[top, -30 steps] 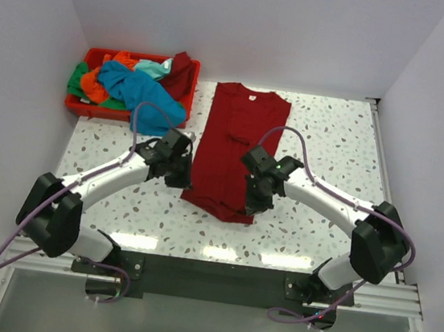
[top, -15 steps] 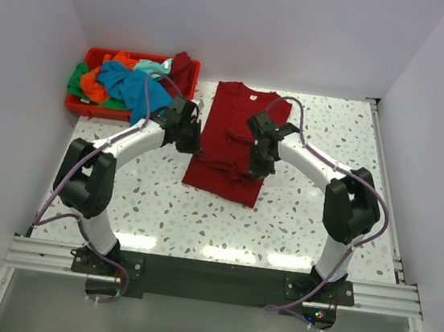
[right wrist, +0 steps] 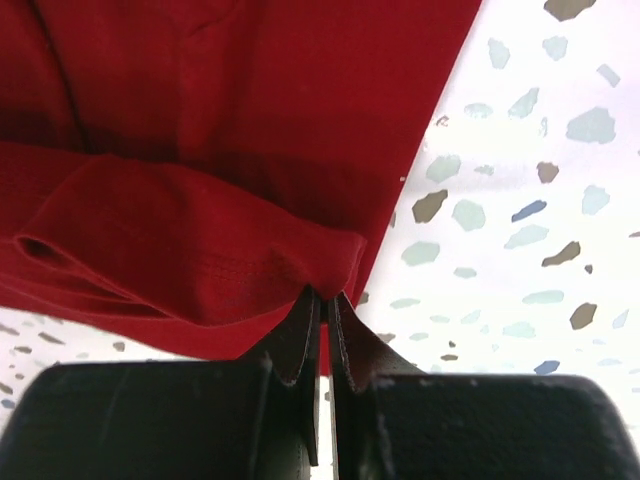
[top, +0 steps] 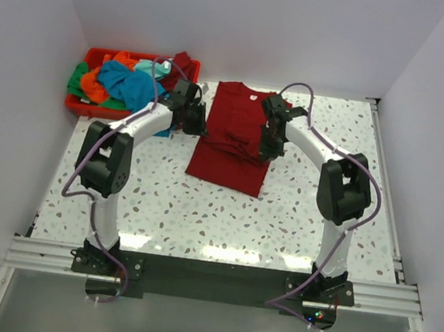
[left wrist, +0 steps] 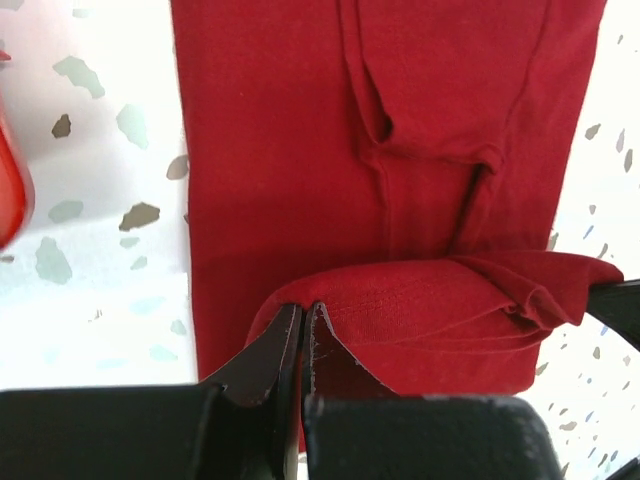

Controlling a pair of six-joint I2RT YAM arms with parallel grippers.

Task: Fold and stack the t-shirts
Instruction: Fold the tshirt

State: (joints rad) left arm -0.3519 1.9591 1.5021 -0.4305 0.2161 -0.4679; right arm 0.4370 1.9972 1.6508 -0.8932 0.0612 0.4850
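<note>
A dark red t-shirt [top: 236,139] lies lengthwise on the speckled table, its bottom hem lifted and carried toward the collar. My left gripper [top: 198,124] is shut on the hem's left corner [left wrist: 330,300]. My right gripper [top: 268,146] is shut on the hem's right corner [right wrist: 320,268]. The raised hem hangs between the two as a fold over the shirt's middle. Teal [top: 131,83], orange [top: 94,81] and green [top: 77,79] t-shirts lie heaped at the back left.
A red plastic bin [top: 75,104] at the back left corner holds the heaped shirts. White walls close in the table on the left, back and right. A metal rail [top: 385,154] runs along the table's right edge.
Both grippers have moved away from the arm bases toward the collar, carrying the red shirt's bottom hem up over its body. The fold now lies much farther back.
</note>
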